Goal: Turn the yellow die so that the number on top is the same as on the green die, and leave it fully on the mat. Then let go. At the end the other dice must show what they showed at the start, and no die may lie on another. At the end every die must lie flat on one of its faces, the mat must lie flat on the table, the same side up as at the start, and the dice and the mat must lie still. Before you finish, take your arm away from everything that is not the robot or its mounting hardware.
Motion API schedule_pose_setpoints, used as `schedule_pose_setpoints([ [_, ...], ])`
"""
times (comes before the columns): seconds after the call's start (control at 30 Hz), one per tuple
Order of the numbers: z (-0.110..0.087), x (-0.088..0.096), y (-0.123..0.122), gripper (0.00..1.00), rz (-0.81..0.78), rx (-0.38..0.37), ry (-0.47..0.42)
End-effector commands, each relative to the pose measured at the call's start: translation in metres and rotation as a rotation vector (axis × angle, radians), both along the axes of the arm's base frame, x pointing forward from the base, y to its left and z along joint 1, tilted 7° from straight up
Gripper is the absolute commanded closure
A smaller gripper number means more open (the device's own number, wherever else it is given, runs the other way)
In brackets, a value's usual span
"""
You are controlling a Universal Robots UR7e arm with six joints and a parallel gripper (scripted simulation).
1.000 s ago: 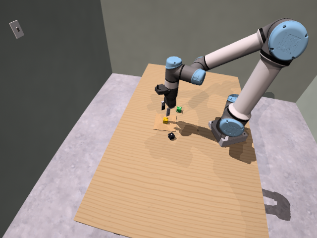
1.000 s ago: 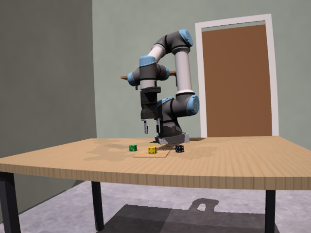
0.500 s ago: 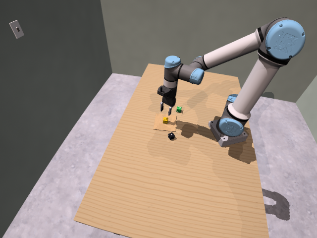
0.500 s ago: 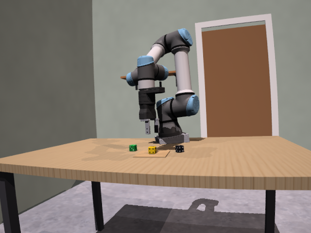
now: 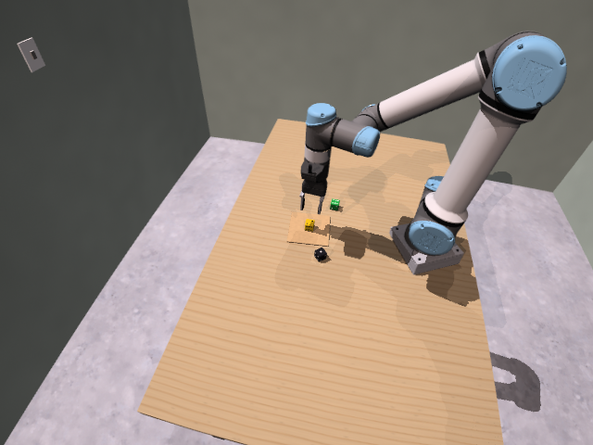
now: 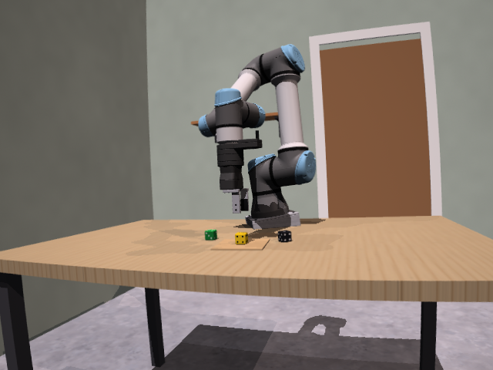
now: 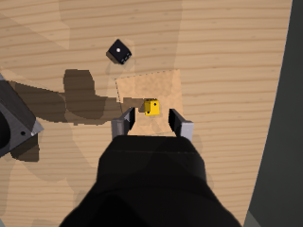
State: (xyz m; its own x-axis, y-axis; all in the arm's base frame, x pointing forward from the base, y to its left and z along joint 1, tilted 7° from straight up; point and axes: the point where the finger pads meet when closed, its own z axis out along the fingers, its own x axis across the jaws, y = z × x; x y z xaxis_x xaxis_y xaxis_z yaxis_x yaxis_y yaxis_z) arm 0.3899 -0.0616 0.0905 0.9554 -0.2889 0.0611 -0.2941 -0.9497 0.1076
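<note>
The yellow die lies flat on the thin tan mat. The green die lies on the table beside the mat; it is out of the wrist view. The black die lies on the table on the mat's other side. My gripper is open and empty. It points straight down and hangs above the yellow die, well clear of it. I can read a single pip on top of the black die.
The robot base is bolted to the wooden table close to the dice. A door stands behind the table in the exterior view.
</note>
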Motion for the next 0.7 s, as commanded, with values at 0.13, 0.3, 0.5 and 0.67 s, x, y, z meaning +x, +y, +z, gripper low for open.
schedule_pose_setpoints([
  [0.13,0.0003,-0.0006,-0.0010,0.00,0.085,0.000,0.007],
  [0.3,0.0003,-0.0007,-0.0012,0.00,0.095,0.000,0.008],
  [0.5,0.0003,-0.0007,-0.0012,0.13,0.095,0.000,0.008],
  [0.67,0.0003,-0.0007,-0.0012,0.13,0.095,0.000,0.008],
])
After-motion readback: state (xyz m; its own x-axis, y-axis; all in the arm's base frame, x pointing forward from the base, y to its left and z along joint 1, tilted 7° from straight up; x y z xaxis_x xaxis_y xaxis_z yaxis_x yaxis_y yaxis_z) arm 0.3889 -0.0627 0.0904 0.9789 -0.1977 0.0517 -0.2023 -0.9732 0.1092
